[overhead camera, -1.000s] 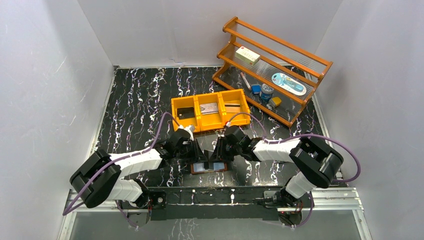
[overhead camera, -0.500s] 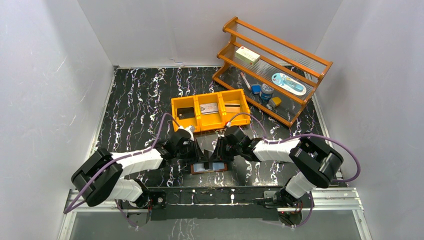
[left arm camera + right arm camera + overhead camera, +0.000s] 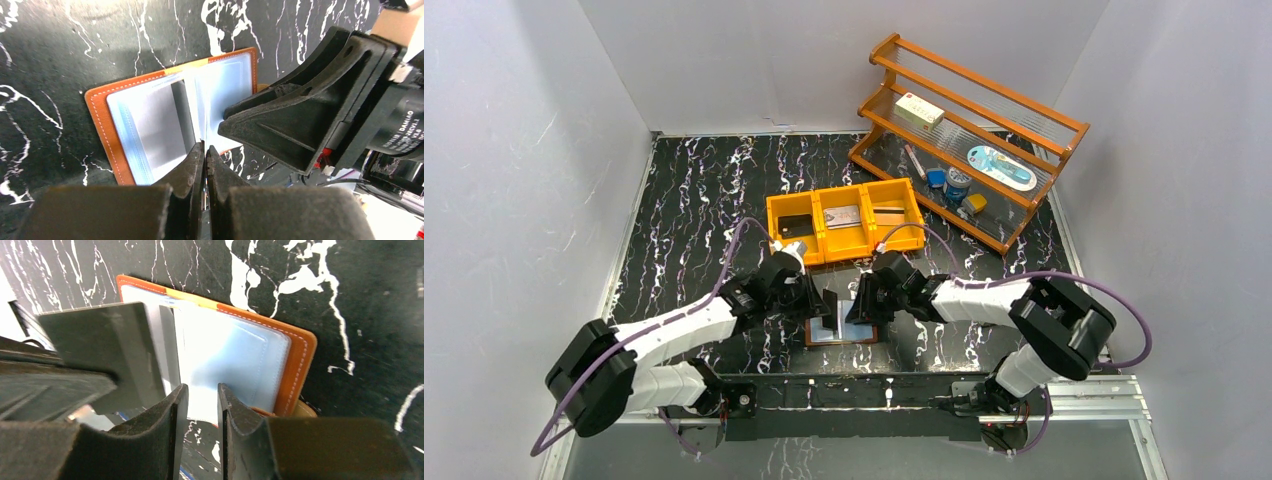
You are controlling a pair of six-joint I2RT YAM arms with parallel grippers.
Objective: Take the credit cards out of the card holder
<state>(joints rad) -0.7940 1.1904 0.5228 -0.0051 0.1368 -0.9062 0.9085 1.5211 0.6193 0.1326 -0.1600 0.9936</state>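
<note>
The card holder (image 3: pixel 97 117) lies open on the bench (image 3: pixel 694 190) near its front edge, between both arms. The left claw (image 3: pixel 204 148) is clamped on a grey credit card (image 3: pixel 115 345) (raised at a tilt over the holder). The right claw (image 3: pixel 200 392) stands narrowly parted astride a clear sleeve (image 3: pixel 240 360); I cannot tell whether it pinches it.

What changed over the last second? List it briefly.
Left fingers closed on a grey card and drew it up out of the holder. The left arm's elbow swung left. Right fingers stayed at the sleeves, and the holder and bin did not move.
</note>
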